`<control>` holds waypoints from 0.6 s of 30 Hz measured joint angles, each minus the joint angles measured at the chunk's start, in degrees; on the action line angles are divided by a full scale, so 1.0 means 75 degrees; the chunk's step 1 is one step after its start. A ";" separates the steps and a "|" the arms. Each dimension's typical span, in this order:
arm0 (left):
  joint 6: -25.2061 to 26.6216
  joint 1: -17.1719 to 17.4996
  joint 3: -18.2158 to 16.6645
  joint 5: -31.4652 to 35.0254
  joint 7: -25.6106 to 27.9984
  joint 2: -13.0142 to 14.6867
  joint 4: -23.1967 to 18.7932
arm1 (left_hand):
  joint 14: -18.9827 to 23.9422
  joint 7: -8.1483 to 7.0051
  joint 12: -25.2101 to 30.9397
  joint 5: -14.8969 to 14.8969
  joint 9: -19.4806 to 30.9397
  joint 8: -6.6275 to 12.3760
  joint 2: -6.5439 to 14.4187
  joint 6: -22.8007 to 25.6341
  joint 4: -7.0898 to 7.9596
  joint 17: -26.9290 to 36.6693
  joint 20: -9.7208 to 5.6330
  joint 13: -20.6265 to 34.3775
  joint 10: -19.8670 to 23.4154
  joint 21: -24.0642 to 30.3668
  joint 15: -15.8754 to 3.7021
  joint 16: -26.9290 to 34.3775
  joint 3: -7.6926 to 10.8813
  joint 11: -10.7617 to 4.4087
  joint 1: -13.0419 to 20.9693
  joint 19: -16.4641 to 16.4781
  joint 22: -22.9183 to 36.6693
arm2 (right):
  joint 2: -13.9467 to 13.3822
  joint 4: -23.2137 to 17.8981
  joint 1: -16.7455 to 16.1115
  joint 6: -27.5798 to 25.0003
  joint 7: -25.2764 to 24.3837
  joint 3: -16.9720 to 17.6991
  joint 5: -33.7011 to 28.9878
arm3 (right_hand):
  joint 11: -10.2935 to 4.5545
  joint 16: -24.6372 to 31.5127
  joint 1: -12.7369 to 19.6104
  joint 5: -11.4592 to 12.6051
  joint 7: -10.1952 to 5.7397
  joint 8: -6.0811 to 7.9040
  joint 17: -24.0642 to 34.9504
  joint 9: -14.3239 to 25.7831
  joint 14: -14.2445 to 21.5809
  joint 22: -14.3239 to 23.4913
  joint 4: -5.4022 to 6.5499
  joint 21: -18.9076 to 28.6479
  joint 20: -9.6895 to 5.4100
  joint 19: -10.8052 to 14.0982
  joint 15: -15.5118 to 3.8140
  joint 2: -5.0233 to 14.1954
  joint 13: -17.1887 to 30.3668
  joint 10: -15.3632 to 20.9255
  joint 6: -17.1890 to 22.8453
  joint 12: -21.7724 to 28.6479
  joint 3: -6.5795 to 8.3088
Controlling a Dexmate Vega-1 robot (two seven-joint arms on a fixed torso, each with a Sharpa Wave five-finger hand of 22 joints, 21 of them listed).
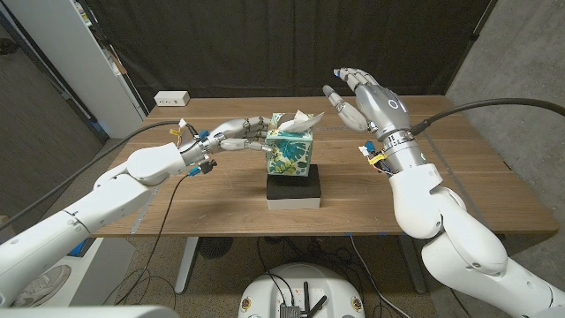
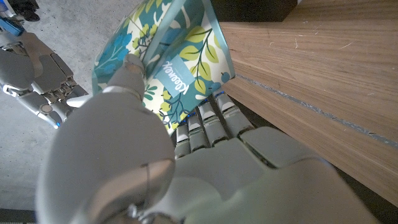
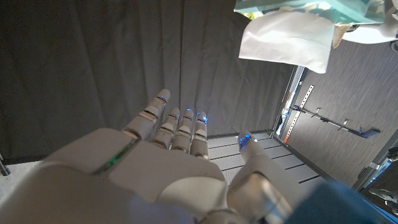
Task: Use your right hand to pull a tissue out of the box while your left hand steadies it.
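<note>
A teal tissue box with a leaf print is held above a black block at the middle of the table. A white tissue sticks up from its top. My left hand grips the box's left side, fingers against the wall. My right hand hovers to the right of the box and above it, fingers spread, holding nothing. In the right wrist view the tissue hangs beyond the hand's fingertips, apart from them.
A white power strip lies at the table's far left corner. A dark curtain hangs behind the table. Cables run from both wrists off the sides.
</note>
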 measured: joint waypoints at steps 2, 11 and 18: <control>0.0000 -0.0029 0.0018 0.0011 -0.0010 -0.0026 0.0022 | 0.0000 0.0000 0.0000 0.0000 -0.0001 0.0000 -0.0019 0.0000 0.0000 0.0000 -0.0079 0.0000 0.0000 -0.0002 0.0000 0.0000 -0.0001 0.0000 -0.0019 0.0080 0.0001 | 0.0067 0.0014 0.0016 0.0095 0.0111 -0.0019 -0.0143 | 0.0000 0.0000 0.0000 0.0000 0.0000 0.0000 0.0000 0.0000 0.0000 0.0000 0.0000 0.0000 0.0000 0.0000 0.0000 0.0000 0.0000 0.0000 0.0000 0.0000 0.0000; 0.0001 -0.0121 0.0066 0.0063 -0.0038 -0.0078 0.0064 | 0.0000 0.0000 0.0001 -0.0001 -0.0001 -0.0042 -0.0039 0.0000 0.0002 0.0000 -0.0080 0.0000 0.0000 -0.0010 0.0000 0.0000 -0.0002 0.0000 -0.0039 0.0081 0.0006 | 0.0285 0.0028 0.0020 0.0464 0.0438 -0.0088 -0.0646 | 0.0000 0.0000 0.0000 0.0000 -0.0016 0.0000 0.0001 0.0040 -0.0001 0.0000 0.0000 0.0000 0.0000 0.0000 0.0000 0.0000 0.0000 0.0000 0.0016 0.0000 0.0000; -0.0001 -0.0178 0.0099 0.0092 -0.0056 -0.0110 0.0075 | 0.0000 0.0000 0.0001 -0.0001 -0.0002 -0.0045 -0.0039 0.0000 0.0001 0.0000 -0.0082 0.0000 0.0000 -0.0011 0.0000 0.0000 -0.0020 0.0001 -0.0039 0.0083 0.0006 | 0.0447 0.0075 0.0013 0.0807 0.0733 -0.0101 -0.0922 | -0.0028 0.0000 0.0000 0.0000 -0.0041 0.0000 0.0019 0.0040 -0.0001 0.0000 0.0000 0.0000 0.0000 0.0000 0.0000 0.0000 0.0000 0.0027 0.0042 0.0000 0.0000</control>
